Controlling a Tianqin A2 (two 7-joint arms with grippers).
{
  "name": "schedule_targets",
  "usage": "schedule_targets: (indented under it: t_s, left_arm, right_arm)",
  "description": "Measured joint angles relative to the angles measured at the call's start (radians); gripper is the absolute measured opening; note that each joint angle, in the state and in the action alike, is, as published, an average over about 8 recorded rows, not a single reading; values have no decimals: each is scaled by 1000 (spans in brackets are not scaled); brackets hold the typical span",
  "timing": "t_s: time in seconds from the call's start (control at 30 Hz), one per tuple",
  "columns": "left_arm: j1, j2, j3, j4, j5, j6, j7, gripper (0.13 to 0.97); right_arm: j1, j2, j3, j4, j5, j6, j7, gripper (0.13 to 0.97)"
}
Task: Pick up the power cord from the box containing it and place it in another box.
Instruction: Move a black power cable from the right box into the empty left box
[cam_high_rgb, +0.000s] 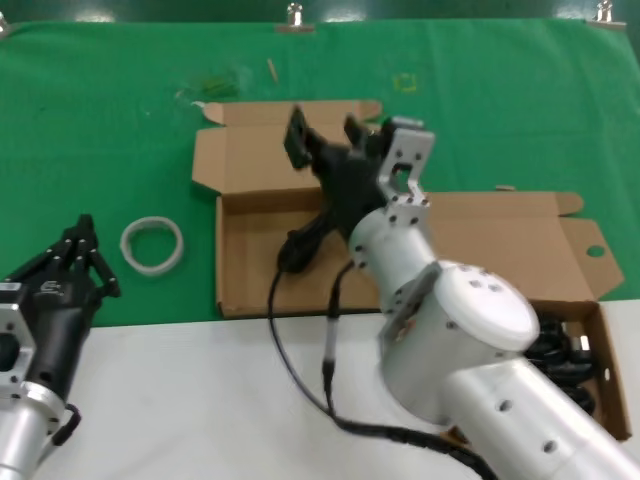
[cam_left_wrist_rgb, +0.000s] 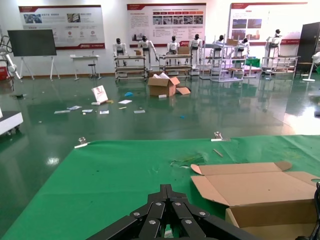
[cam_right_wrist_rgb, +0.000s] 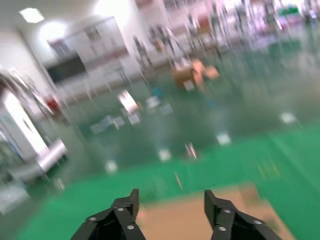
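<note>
The right gripper (cam_high_rgb: 325, 135), a black two-fingered pincer on a silver arm, hangs with its fingers spread apart and nothing between them; the right wrist view (cam_right_wrist_rgb: 170, 210) shows the same wide gap. Directly beneath it lies the squarer shallow brown cardboard mailer box (cam_high_rgb: 250, 265), its hinged lid (cam_high_rgb: 250, 150) folded back flat on the green cloth (cam_high_rgb: 100, 100) beyond the pincer. Behind the arm, toward the robot's right, sits the wider brown cardboard box (cam_high_rgb: 500, 240), lid open, and in its near corner, well apart from the pincer, rests a heap of slim black looped power cords (cam_high_rgb: 560, 350); which single cord is which cannot be told. Far to the pincer's left a white ring (cam_high_rgb: 152, 245) lies on the cloth. The left gripper (cam_high_rgb: 80, 250) waits at the near left edge, its black fingers (cam_left_wrist_rgb: 167, 212) drawn together with nothing in them.
</note>
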Motion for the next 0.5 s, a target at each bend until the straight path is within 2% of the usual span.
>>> schedule_targets:
  t_s: [0.2, 0.23, 0.5]
  left_arm:
    - [0, 0, 0, 0, 0, 0, 0, 140]
    - [0, 0, 0, 0, 0, 0, 0, 140]
    - [0, 0, 0, 0, 0, 0, 0, 155]
  right_arm:
    - [-51, 73, 44, 224, -40, -48, -10, 513]
    - [-56, 81, 47, 246, -42, -51, -11, 513]
    - [-82, 100, 72, 285, -65, -70, -7, 718]
